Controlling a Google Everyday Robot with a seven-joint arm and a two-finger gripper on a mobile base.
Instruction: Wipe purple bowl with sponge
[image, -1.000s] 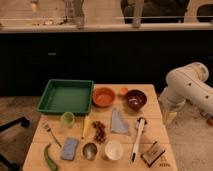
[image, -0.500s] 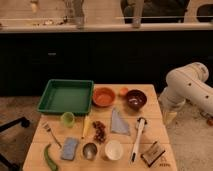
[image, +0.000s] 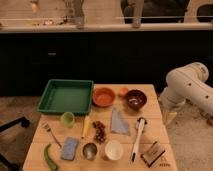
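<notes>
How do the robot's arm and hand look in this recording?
The arm is glossy white, made of thick, rounded tube-like segments with bulbous joints. No loose cables show. The hand, beside the right edge of the table, is a paler cream-coloured piece at the arm's lower end. Finer detail cannot be made out.

1. The purple bowl (image: 135, 99), round and dark maroon with a glossy inside that caught the light, stood upright and empty right of the frame's centre. The gripper (image: 170, 115) hung apart from it, further right and slightly lower in the frame.
2. The sponge (image: 69, 148), a small pale blue pad with rounded corners, lay flat in the lower left of the frame, its long side slightly tilted, well apart from the bowl.
</notes>
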